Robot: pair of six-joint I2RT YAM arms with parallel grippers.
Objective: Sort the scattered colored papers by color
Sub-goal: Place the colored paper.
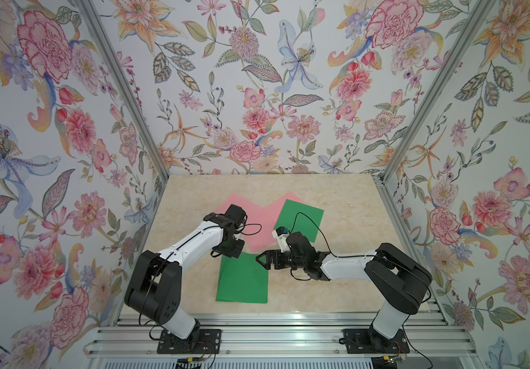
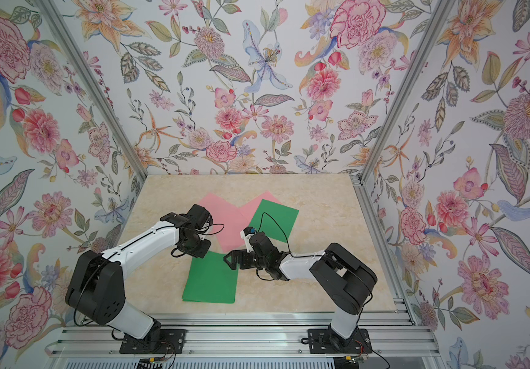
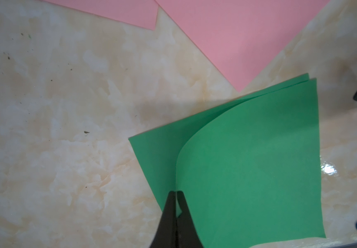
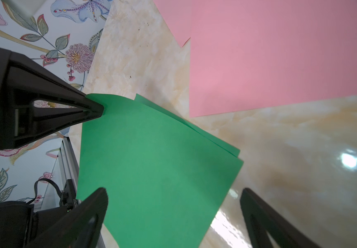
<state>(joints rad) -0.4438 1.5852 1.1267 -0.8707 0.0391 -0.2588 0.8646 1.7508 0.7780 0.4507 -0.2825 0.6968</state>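
Two green papers [image 1: 242, 281] lie stacked near the table's front in both top views [image 2: 211, 281]. My left gripper [image 3: 176, 193] is shut on a corner of the upper green sheet [image 3: 248, 171], which curls up off the lower green sheet [image 3: 158, 150]. The right wrist view shows that pinch [image 4: 95, 109] too. My right gripper [image 4: 173, 197] is open, low at the stack's right edge [image 1: 258, 258], with the upper sheet between its fingers, untouched. A third green paper [image 1: 300, 220] lies farther back, overlapping the pink papers [image 1: 257, 233].
The pink papers [image 3: 237, 38] spread over the middle and back of the marble table [image 1: 346, 287]. Flowered walls with metal posts [image 1: 123, 96] close in three sides. A metal rail [image 1: 273, 322] runs along the front, where both arm bases stand.
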